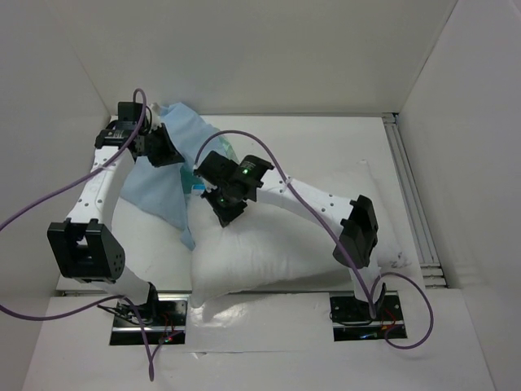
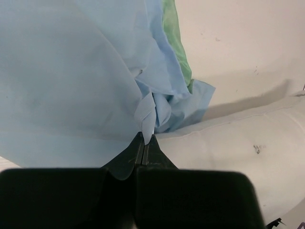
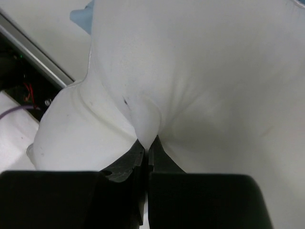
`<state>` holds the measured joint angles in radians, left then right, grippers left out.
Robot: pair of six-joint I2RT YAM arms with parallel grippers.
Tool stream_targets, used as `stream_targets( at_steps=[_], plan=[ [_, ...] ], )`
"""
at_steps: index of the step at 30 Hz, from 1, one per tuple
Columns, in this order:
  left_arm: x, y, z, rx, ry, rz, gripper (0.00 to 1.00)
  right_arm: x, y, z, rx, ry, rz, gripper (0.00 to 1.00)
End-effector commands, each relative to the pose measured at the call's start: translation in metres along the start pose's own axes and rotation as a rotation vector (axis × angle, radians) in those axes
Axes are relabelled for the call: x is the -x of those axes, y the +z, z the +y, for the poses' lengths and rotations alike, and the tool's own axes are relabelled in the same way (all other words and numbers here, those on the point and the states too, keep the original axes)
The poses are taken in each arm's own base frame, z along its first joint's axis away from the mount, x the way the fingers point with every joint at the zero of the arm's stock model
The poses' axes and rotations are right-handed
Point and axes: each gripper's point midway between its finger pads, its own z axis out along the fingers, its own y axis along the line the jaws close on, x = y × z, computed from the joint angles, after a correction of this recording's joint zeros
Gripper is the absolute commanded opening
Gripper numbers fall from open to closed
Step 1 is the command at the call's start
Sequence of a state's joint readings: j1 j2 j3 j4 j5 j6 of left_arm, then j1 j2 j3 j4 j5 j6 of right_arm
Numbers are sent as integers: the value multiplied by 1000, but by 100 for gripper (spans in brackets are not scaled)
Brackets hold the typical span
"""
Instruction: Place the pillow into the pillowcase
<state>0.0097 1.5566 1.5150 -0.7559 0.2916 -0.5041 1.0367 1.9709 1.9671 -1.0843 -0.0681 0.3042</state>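
Lying on table (image 1: 326,138) nr the arm bases, pillow (image 1: 277,244) is plump & white, its far-left corner bunched up. R gripper (image 3: 148,143) sits at that corner, jaws closed tight, pinching a fold of pillow fabric. Pillowcase (image 1: 167,183) is crumpled just left of & behind pillow, blue face showing w/ a bit of green, against pillow's left edge. L gripper (image 2: 144,139), beyond pillow's far-left, is clamped on a blue pleat of pillowcase.

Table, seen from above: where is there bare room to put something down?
Bare white table lies along the back wall, from the pale blue cloth pillowcase to the metal rail, beyond the plump white fabric pillow. Centre and left are crowded: cloth, pillow and both arms meet there.
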Motion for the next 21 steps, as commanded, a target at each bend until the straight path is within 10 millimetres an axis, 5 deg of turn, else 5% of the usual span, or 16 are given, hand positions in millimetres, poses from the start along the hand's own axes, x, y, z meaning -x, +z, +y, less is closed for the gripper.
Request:
stream_targets(
  at_steps=[1,7,12,18,21],
  plan=[
    [14,-2,1,2,2,-47,0,-7,-34,33,83,-71,0,0],
    [9,0,20,41,-29,-40,0,-24,-35,37,88,-106,69,0],
    [5,-10,13,6,-14,-44,0,-23,-33,31,61,-138,69,0],
    [-17,-32,4,-48,15,-44,0,29,-3,31,103,-149,-12,0],
    [-28,-45,-3,-92,25,-48,0,53,11,13,98,-106,-35,0]
  ],
)
